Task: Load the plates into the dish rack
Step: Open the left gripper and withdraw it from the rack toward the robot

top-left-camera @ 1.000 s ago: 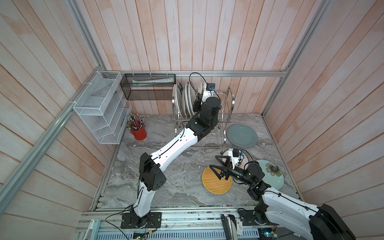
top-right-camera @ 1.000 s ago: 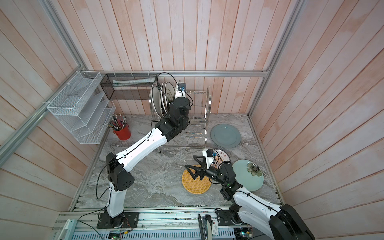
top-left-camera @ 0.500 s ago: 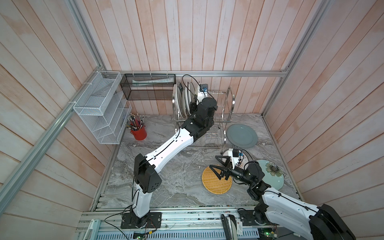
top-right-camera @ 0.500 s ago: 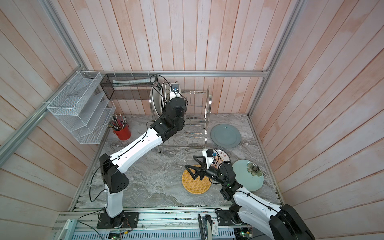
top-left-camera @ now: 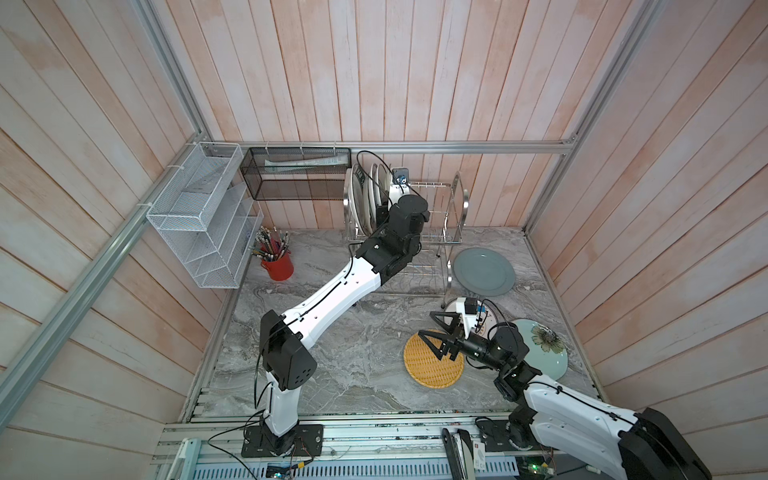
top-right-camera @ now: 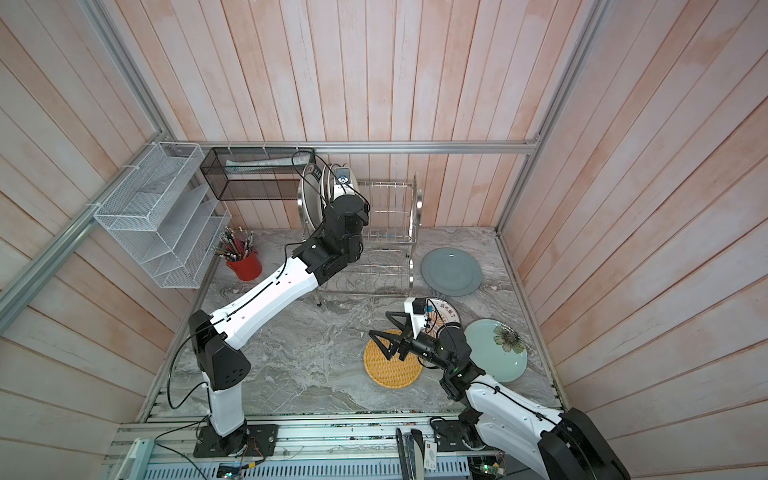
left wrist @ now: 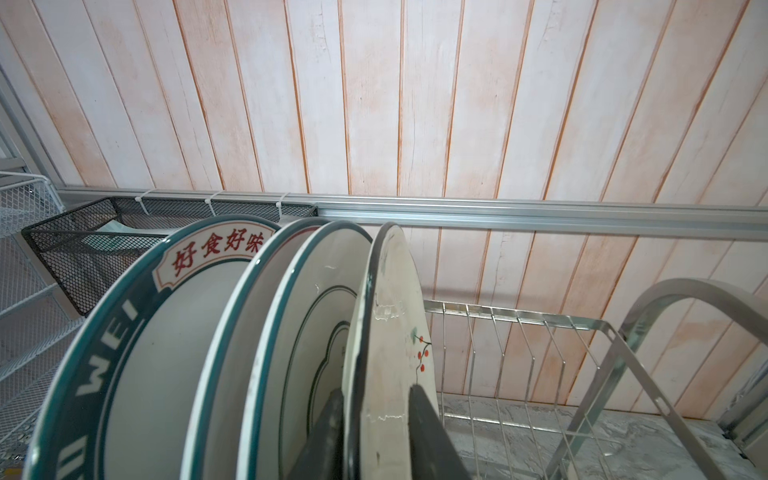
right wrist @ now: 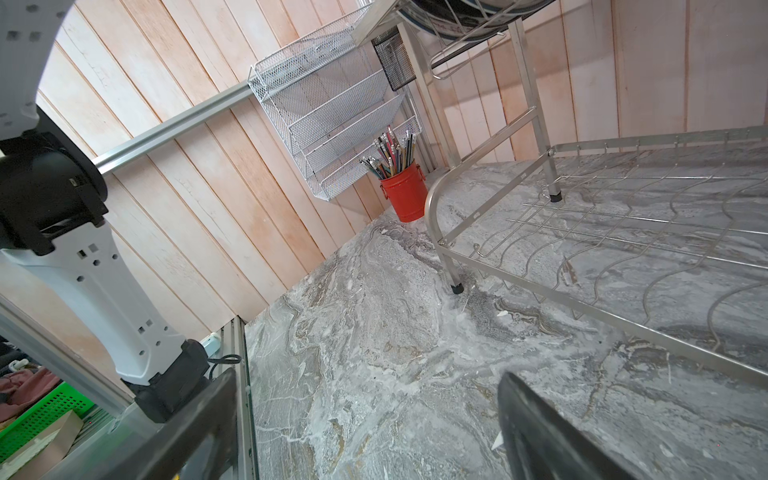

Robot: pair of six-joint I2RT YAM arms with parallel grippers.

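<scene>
Several plates stand upright at the left end of the dish rack (top-left-camera: 444,216), among them a dark lettered-rim plate (left wrist: 124,332) and a cream floral plate (left wrist: 390,332). My left gripper (left wrist: 376,390) is open and straddles the floral plate's rim, one finger to the left of it and one to the right. On the table lie a grey-blue plate (top-left-camera: 484,272), a yellow woven plate (top-left-camera: 432,365), a pale teal plate (top-left-camera: 540,353) and an orange-patterned plate (top-left-camera: 490,320), the last partly hidden by my right wrist. My right gripper (top-left-camera: 426,324) hovers wide open and empty above the woven plate's far edge.
A white mesh organiser (top-left-camera: 203,216) and a black mesh basket (top-left-camera: 299,178) hang on the walls at the back left. A red cup of pencils (top-left-camera: 277,266) stands in the back left corner. The rack's lower tier (right wrist: 623,249) holds nothing.
My left arm has shifted slightly left along the rack, and its jaws have loosened from the floral plate's rim. The right arm has not moved.
</scene>
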